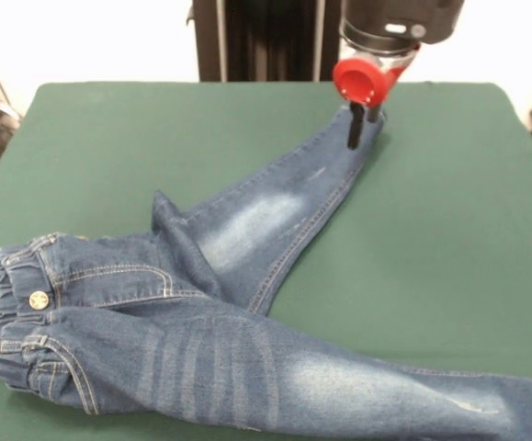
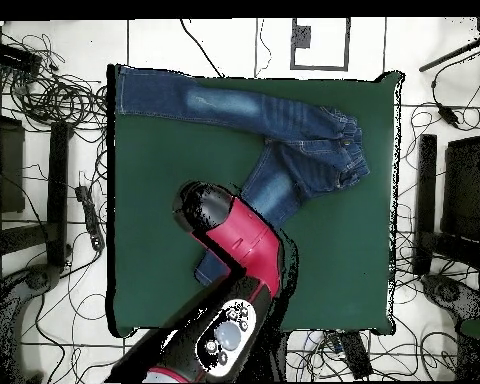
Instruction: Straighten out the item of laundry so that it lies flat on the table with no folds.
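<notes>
Dark green bench (image 1: 449,230) w/ rounded corners fills the front view, white wall behind. Overhead: white floor round the bench (image 2: 354,250), loose black cables (image 2: 54,100) scattered on it, dark stands at both sides.

Front view, left to right: jeans (image 1: 155,303) lie w/ the elasticated waistband at the lower left, near the bench's left edge, brass button (image 1: 39,299) facing up. From there the 2 legs spread in a V opening to the right. One leg runs up and to the right, long axis diagonal, faded whitish patch on the thigh, cuff ending near the far edge. Other leg runs along the near edge to the right, roughly level, and goes off the picture's lower right corner; whitish creases across its thigh. A fold of denim stands up at the crotch between the legs, so the fabric isn't flat there.

Right of centre, top: red and black arm (image 1: 376,73) comes down, end effector (image 1: 361,124) hangs near the cuff of the diagonal leg. Its dark tips show against the denim there; can't tell if it actually grips the cloth.

Overhead: jeans (image 2: 284,130) lie along the top edge, one leg pointing left to the corner, other angling down-left under the arm (image 2: 234,240), which hides the end effector.
</notes>
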Controlling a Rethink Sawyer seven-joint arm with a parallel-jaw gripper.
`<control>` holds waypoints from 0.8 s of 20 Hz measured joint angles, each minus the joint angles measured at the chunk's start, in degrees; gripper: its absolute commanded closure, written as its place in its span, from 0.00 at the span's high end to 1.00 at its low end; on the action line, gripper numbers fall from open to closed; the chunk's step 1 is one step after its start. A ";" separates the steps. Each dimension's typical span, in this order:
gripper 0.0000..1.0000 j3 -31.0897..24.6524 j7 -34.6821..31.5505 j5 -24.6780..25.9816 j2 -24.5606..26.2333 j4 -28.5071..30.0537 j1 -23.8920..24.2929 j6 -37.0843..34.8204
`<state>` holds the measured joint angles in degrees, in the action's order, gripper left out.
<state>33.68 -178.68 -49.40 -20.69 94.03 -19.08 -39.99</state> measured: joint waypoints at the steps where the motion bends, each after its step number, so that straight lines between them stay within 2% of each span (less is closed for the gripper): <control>1: 1.00 0.00 0.00 0.01 -0.06 0.28 -0.06 0.12; 16: 1.00 -3.43 0.00 -2.25 -5.16 8.45 -0.48 4.89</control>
<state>30.25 -178.68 -51.65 -25.85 102.47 -19.57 -35.10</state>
